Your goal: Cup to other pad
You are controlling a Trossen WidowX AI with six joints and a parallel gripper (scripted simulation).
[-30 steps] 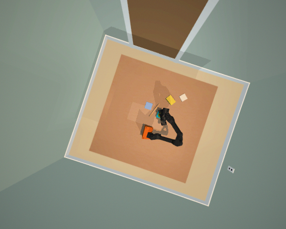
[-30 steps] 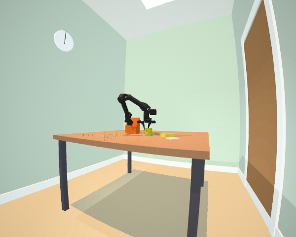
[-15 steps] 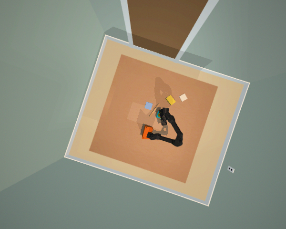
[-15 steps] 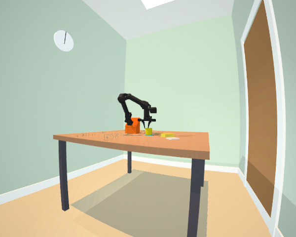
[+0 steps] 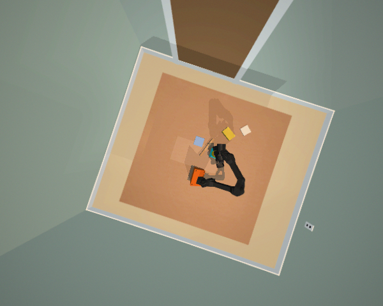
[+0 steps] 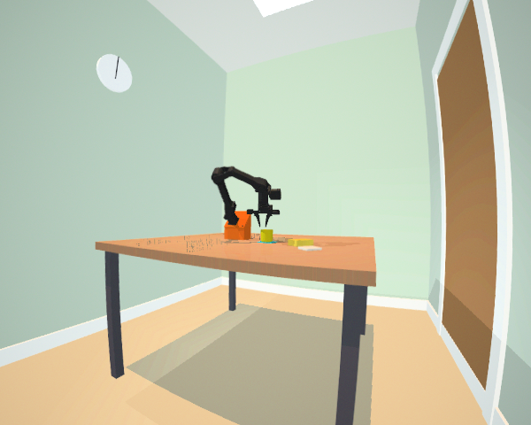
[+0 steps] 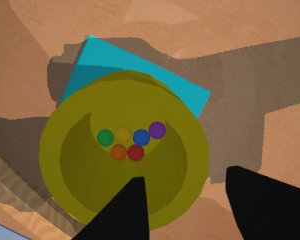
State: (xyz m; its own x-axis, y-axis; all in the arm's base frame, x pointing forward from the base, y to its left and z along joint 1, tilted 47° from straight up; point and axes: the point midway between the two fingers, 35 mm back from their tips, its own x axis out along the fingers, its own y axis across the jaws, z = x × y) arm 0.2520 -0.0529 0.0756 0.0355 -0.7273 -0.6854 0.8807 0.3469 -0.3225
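Top: gripper (image 5: 214, 152) over cup, mostly hiding it; blue pad (image 5: 198, 141) left of fingers.

Exterior: cup (image 6: 266, 235) upright on table (image 6: 302, 263), just below fingertips, apart from them.

Wrist: fingers part open, holding nothing, above cup rim; cup on teal pad (image 7: 130, 70); marbles (image 7: 132, 142) inside.

Cup (image 7: 124, 160) olive-yellow; pad (image 7: 150, 76) cyan; claw (image 7: 190, 207) black.

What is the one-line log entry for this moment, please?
gripper: open, above cup, holding nothing | cup: upright on teal pad | marbles: six inside cup
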